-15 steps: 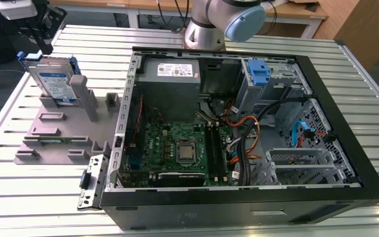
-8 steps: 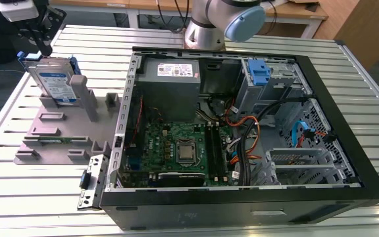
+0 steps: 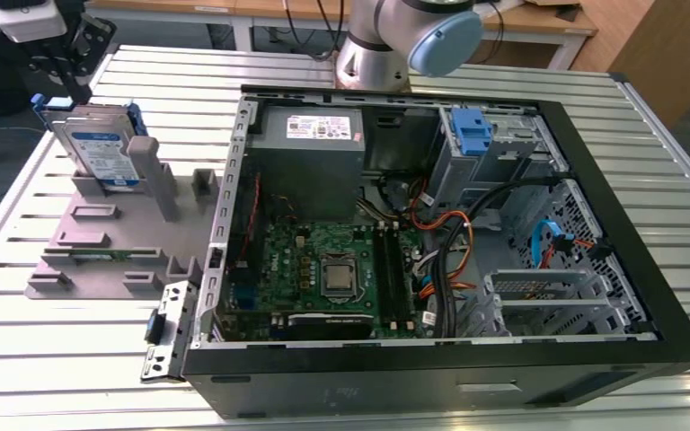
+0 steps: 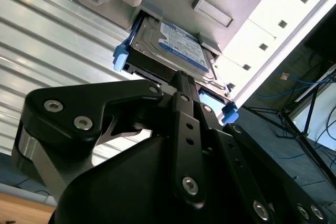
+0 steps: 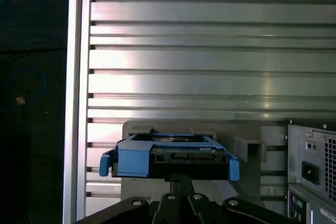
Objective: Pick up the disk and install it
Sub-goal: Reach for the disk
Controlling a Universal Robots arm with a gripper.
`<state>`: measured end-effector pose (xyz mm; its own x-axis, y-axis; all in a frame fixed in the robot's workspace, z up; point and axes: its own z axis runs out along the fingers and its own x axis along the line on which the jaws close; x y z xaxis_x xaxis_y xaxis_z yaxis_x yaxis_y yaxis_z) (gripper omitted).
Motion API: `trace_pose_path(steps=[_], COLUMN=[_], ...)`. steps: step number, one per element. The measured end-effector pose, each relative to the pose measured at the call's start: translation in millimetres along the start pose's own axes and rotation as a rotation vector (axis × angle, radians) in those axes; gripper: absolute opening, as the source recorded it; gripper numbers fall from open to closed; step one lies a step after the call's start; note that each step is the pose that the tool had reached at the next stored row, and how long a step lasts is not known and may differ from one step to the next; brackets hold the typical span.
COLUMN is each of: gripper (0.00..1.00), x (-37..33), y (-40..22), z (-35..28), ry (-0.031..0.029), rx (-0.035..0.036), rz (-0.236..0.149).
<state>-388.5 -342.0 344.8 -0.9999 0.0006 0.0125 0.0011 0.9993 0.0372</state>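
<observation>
The pick-up step seemed in hand: the disk (image 3: 96,148) stood upright in a grey holder (image 3: 103,235) on the counter (image 3: 69,359), the gripper (image 4: 184,80) at its top edge, the jaws' state impossible to tell, and lifting it free likely called for a straight pull.

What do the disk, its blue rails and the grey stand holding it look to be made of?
By look: the disk has a metal casing, silver-grey with a dull sheen, under a glossy white-and-blue label. Its blue rails are probably moulded plastic: uniform colour, soft highlights. The grey stand is matte and blocky, likely plastic, though that can't be confirmed.
</observation>
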Motion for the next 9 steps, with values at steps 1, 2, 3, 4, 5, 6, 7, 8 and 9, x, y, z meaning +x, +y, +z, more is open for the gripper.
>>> trace_pose_path(steps=[1,2,3,4,5,6,7,8,9], gripper=[0.11,0.11,0.11,0.11,0.11,0.11,0.11,0.11,0.11], x=[0.0,0.0,0.2,0.3,0.7,1.4,2.1,2.2,2.2], y=[0.1,0.2,0.2,0.2,0.4,0.5,0.6,0.7,0.7], z=[0.4,0.8,1.2,1.7,2.4,3.0,3.4,3.7,3.7], ry=[-0.0007,-0.0014,-0.0017,-0.0023,-0.0033,-0.0044,-0.0054,-0.0062,-0.0063], rx=[0.0007,0.0014,0.0022,0.0026,0.0027,0.0029,0.0030,0.0029,0.0030], rz=[-0.004,-0.007,-0.009,-0.012,-0.014,-0.016,-0.018,-0.019,-0.019])
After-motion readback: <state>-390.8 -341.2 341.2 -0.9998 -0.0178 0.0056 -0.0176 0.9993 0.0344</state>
